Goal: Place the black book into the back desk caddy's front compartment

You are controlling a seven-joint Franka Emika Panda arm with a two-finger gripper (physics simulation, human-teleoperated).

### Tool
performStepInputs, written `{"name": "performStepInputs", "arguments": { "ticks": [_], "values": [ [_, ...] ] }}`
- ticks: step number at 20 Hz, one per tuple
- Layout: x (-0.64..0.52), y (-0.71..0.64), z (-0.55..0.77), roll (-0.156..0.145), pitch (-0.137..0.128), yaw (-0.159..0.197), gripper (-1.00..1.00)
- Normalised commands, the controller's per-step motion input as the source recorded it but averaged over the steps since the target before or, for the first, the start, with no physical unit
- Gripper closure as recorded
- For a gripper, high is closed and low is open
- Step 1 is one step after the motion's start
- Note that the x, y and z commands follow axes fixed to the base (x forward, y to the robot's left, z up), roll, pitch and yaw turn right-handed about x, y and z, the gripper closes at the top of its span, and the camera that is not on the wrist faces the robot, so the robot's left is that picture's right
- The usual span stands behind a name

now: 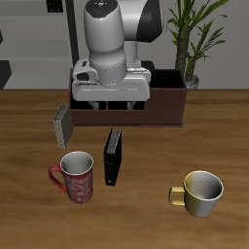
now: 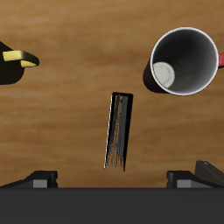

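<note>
The black book (image 1: 114,158) stands on its edge on the table, between the red mug and the caddy; the wrist view looks down on its dark top edge (image 2: 119,131). My gripper (image 1: 110,107) hangs above and a little behind the book, open and empty. Both fingertips (image 2: 39,179) show wide apart in the wrist view, with the book's near end between their lines. The back desk caddy (image 1: 167,103), a long dark reddish-brown box, stands right behind the gripper. The arm hides most of its cells, so I cannot make out the front compartment.
A grey book (image 1: 63,124) leans by the caddy's end. A red patterned mug (image 1: 75,177) stands beside the black book (image 2: 184,59). A yellow mug (image 1: 201,192) stands near the front edge (image 2: 17,59). A potted plant (image 1: 192,39) is behind the caddy.
</note>
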Motion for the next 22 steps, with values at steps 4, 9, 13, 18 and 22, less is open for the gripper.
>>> {"name": "performStepInputs", "arguments": {
  "ticks": [4,9,13,18,22],
  "values": [
    [0.28,-0.10,-0.20,0.002,0.002,-0.043,-1.00],
    [0.20,0.02,-0.19,-0.002,-0.027,-0.031,-1.00],
    [0.03,0.13,-0.16,0.011,-0.034,-0.016,-1.00],
    [0.05,0.08,-0.25,-0.001,-0.074,-0.007,-1.00],
    [0.00,-0.04,-0.22,-0.014,-0.039,-0.022,-1.00]
  ]
}}
